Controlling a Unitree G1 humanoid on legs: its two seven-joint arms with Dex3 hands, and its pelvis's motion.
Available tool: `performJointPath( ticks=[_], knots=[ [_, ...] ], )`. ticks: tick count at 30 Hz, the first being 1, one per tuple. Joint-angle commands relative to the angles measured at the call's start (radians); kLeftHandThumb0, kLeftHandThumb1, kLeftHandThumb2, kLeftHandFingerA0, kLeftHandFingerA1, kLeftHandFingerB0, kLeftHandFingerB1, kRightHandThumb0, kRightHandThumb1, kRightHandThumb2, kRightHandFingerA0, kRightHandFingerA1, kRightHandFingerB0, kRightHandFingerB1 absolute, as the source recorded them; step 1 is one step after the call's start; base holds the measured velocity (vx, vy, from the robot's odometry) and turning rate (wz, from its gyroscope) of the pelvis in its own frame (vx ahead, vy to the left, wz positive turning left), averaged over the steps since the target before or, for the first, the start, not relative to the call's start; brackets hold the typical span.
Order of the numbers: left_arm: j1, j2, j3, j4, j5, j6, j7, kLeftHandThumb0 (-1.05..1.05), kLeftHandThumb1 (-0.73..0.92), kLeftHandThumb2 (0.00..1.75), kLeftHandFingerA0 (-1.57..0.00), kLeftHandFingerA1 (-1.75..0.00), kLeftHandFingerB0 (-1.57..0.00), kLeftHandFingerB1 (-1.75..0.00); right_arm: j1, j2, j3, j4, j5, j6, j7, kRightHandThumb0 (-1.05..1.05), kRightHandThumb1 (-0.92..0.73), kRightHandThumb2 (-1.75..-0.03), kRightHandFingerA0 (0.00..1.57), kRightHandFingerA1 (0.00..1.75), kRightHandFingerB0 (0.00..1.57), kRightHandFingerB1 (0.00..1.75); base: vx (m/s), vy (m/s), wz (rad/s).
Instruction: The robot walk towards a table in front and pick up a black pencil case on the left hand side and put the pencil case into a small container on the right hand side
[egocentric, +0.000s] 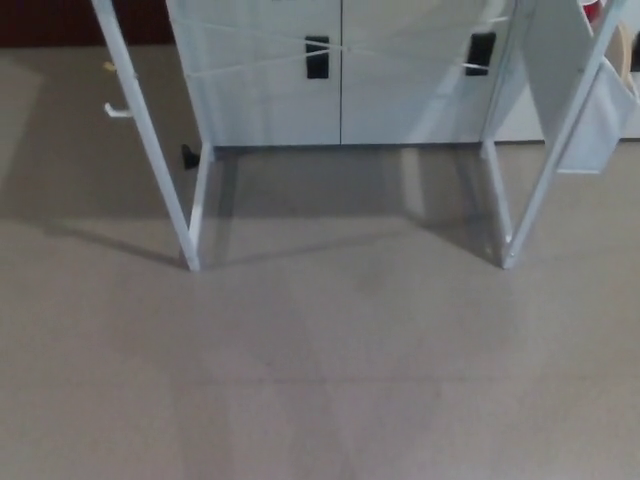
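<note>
Floor (320, 380) fills the lower frame, probably because the robot is not yet at the bench, whose two white splayed leg pairs (193, 225) stand mid-frame before a cabinet (260, 100) with two black handles (317, 57). Neither hand shows, so whether they are released or clenched cannot be told. No pencil case or container is visible.

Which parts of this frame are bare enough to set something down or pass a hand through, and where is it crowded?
Bare: the wide floor in the foreground, and the floor strip between the left frame leg and right frame leg, up to the white cabinet. Crowded: the right edge, where slanted struts and a hanging white panel overlap.
</note>
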Motion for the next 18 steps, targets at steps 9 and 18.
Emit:
performJointPath(
  ticks=[9, 18],
  knots=[
    [-0.006, 0.025, -0.019, 0.021, 0.019, -0.049, 0.013, -0.28, 0.58, 0.57, -0.41, -0.40, -0.23, -0.29, 0.013, -0.005, 0.010, -0.003, -0.008, -0.003, -0.015, -0.35, -0.56, -0.60, 0.54, 0.46, 0.23, 0.32, 0.34, 0.211, -0.23],
    [-0.014, 0.028, -0.022, 0.026, 0.021, -0.040, 0.021, -0.28, 0.57, 0.57, -0.41, -0.39, -0.25, -0.30, 0.013, -0.009, 0.021, 0.004, -0.023, -0.027, -0.027, -0.35, -0.56, -0.60, 0.58, 0.47, 0.24, 0.34, 0.31, 0.007, 0.11]
  ],
)
